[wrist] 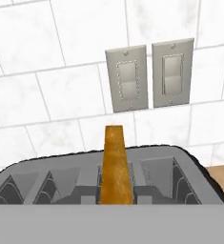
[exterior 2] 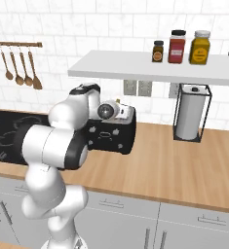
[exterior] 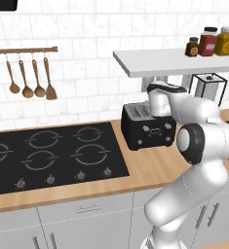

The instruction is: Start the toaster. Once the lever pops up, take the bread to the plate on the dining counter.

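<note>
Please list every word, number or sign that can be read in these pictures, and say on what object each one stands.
No text can be read.
toaster: white marks on its front, too small to read.
three jars on the shelf: labels show no legible words.
stove: only ring outlines and knobs.

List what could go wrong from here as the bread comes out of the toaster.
1. In the hand view the bread is seen edge-on, a thin slice standing up from the toaster. A grip on so narrow an edge may slip.
2. The slice still sits between the slot walls; a tilted pull could jam it or drag the toaster along the counter.
3. The shelf hangs just above; a straight lift may knock the arm against it.
</note>
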